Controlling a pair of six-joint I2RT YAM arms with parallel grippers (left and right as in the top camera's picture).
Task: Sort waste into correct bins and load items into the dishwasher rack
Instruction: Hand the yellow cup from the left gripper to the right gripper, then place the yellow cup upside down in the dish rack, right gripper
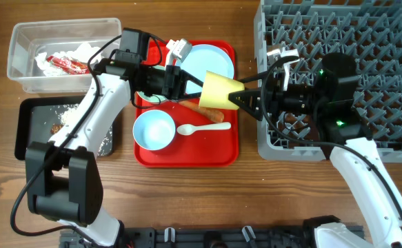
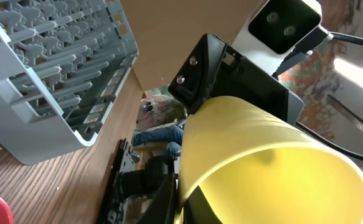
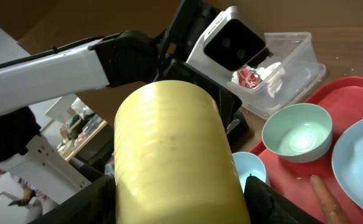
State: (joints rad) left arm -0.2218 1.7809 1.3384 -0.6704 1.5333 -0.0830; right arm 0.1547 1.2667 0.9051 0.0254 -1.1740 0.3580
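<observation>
Overhead, right gripper seemingly clasps yellow cup; wrist view shows pads.

Your table bears the red tray under the left gripper, the tub and black tray behind it, and the rack behind the right gripper.

Over the red tray we find the middle blocked. The left gripper and right gripper both clasp the cup, so the arms bar the way from 9 to 3 o'clock. At 3 the rack wall stands close, its pegs upright. At 12 the plate lies low and flat. At 6 lie the carrot and spoon, and at 7 the bowl; we see open air above these. Around 9, beyond the left arm, the tub and black tray lie partly covered from above.
</observation>
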